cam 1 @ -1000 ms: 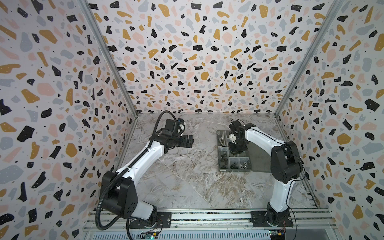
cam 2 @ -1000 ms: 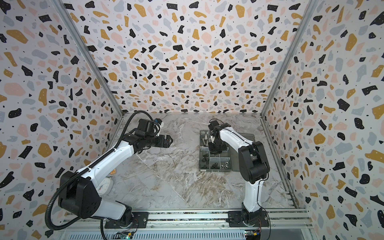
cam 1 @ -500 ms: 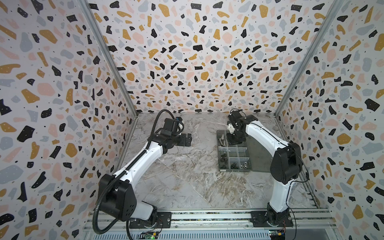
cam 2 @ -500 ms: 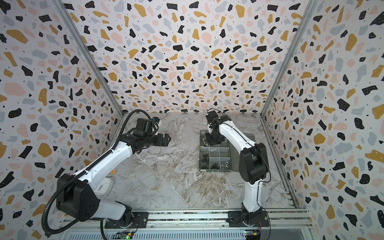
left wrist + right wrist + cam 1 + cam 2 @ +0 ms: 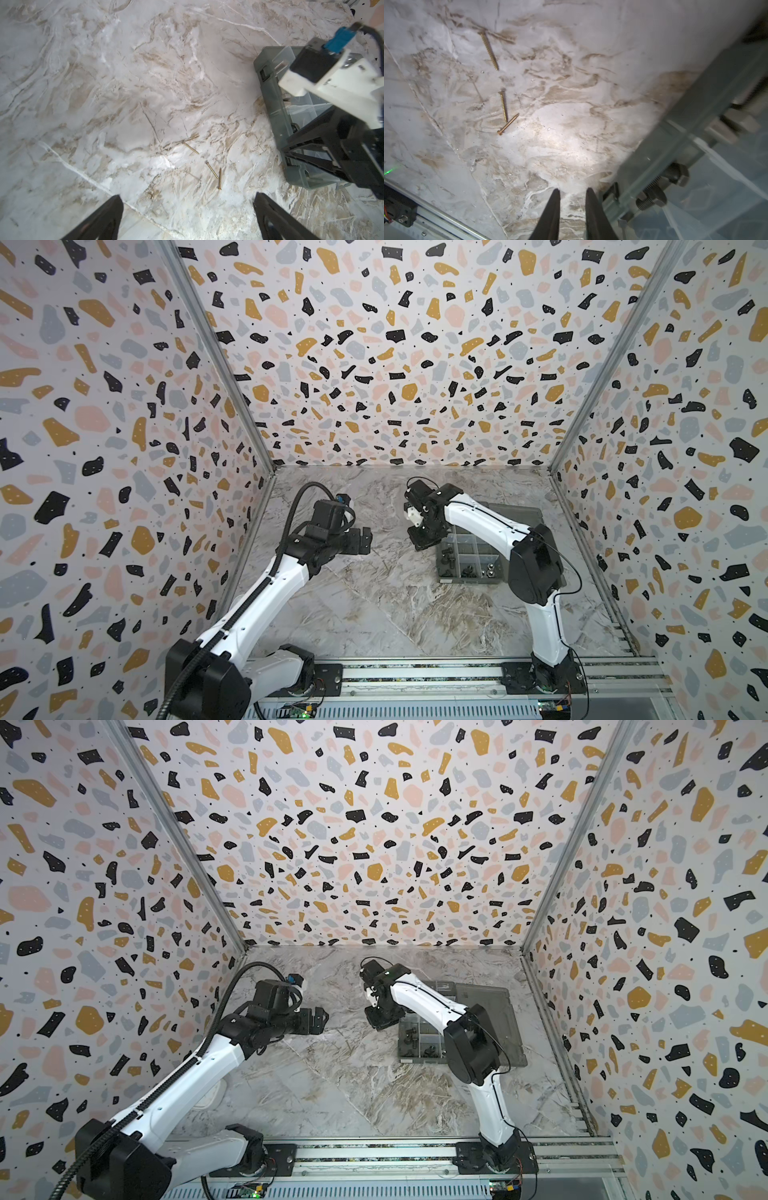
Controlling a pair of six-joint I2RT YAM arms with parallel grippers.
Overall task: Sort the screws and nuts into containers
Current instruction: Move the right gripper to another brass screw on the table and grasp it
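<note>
- The marbled surface (image 5: 374,614) is mostly bare; everything that matters sits towards the right arm's side in both top views.
- The organiser box (image 5: 469,581) lies open on it; black and silver bolts (image 5: 652,200) are already in its compartments; I cannot pick out any nuts for certain.
- My left pincer (image 5: 188,196) hangs above the surface, jaws wide apart and empty, well clear of the box; I would leave it parked there.
- My right pincer (image 5: 573,189) hovers just beside the box's outer wall; its jaws stand a narrow gap apart with nothing between them.
- Three brass screws (image 5: 504,107) lie loose on the surface near the box, between the two arms; one lies alone, and two form a V with their tips meeting or nearly so.
- I judge the step in hand to be a pick with the right arm; I would spread the jaws wider, turn the wrist so they straddle a shank crosswise, and take the lone screw first; descend until the tips almost graze the surface, then close gently; a thin shank may roll or flick out.
</note>
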